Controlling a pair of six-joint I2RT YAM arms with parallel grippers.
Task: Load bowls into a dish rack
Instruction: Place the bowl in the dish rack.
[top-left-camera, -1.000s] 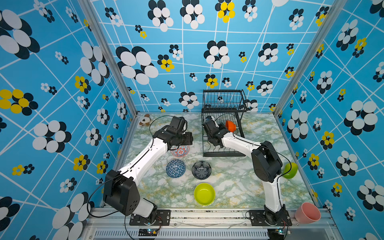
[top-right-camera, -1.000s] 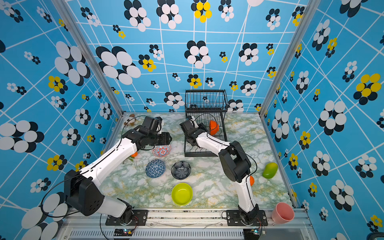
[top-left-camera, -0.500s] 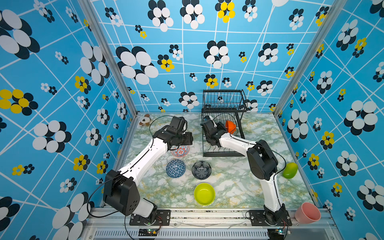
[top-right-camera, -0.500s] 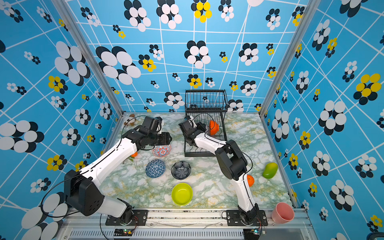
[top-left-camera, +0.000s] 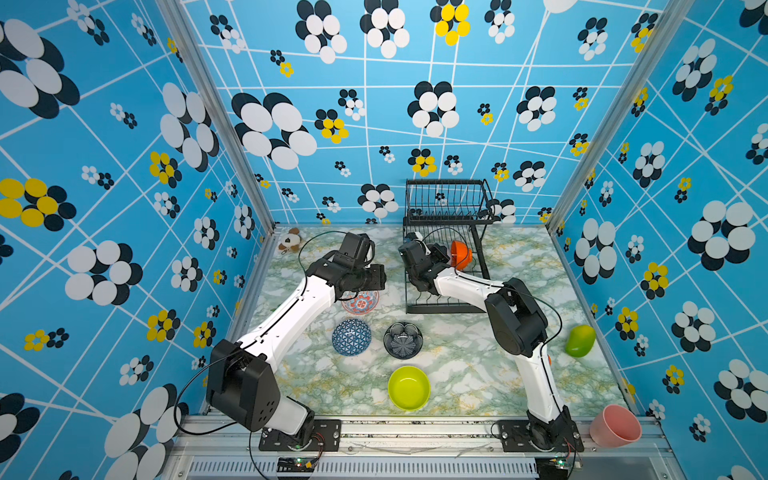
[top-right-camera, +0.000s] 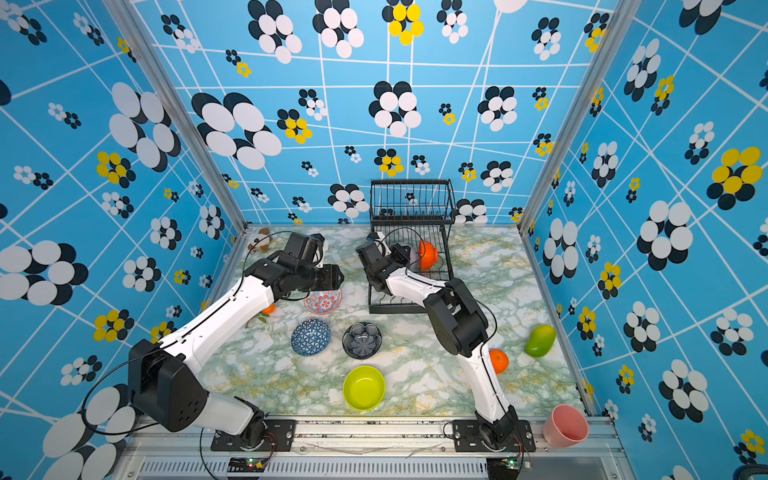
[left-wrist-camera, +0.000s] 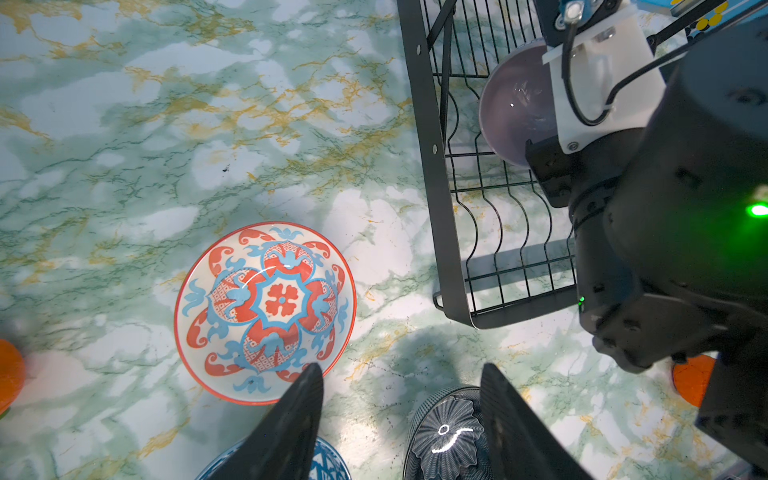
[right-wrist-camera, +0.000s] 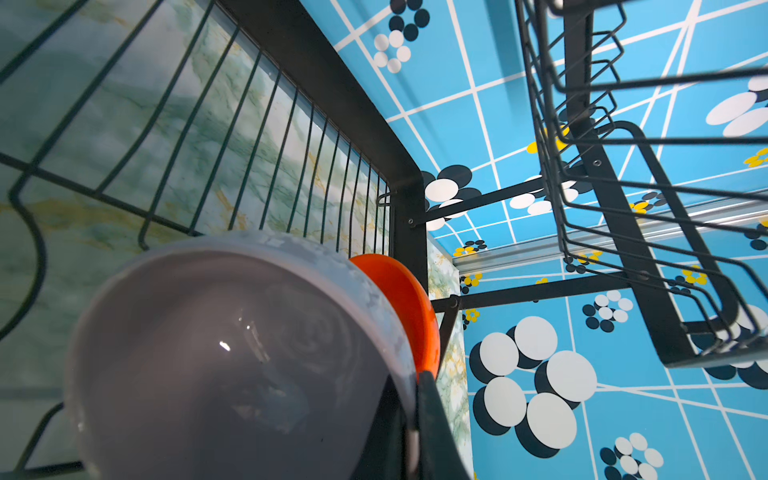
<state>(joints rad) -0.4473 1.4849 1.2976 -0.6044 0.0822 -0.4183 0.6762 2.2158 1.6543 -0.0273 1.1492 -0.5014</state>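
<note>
The black wire dish rack stands at the back of the table. An orange bowl stands on edge in its lower tray. My right gripper reaches into that tray, shut on the rim of the pale lilac bowl, just beside the orange one. My left gripper hovers open and empty between the red-blue floral bowl and the black bowl. The blue geometric bowl and lime-green bowl sit nearer the front.
A pink cup lies on the front rail at right. A green mango and an orange fruit lie by the right arm. Another orange fruit sits under the left arm, a plush toy in the back left corner.
The right arm's elbow has swung left toward the rack, with the lilac bowl still in the gripper inside the tray. The left arm has not moved.
</note>
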